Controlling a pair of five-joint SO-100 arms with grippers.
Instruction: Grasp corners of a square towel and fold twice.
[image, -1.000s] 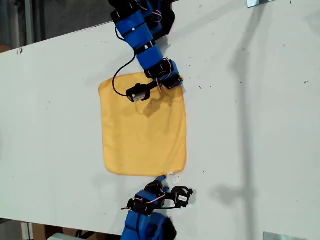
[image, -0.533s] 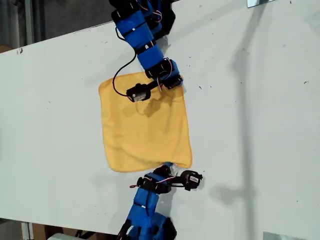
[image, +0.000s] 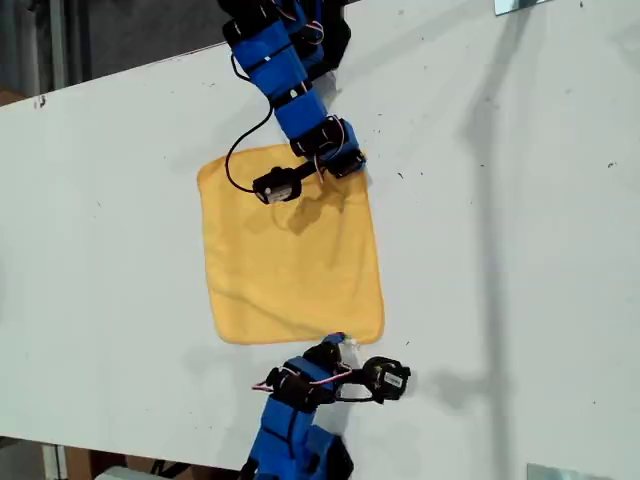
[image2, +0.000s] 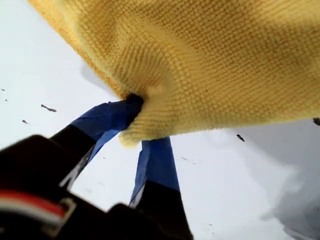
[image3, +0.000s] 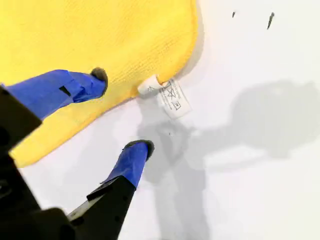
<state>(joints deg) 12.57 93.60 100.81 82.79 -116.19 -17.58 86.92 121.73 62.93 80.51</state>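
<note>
The towel (image: 291, 250) lies flat mid-table (image: 520, 250), bare room all round. My first hand (image2: 134, 120) pinches 1 corner; my second hand (image3: 125, 112) gapes astride the tagged hem.

Yellow-orange towel (image: 290, 255), white tag (image3: 172, 98), blue fingers (image3: 129, 162), white table (image: 510, 250).
</note>
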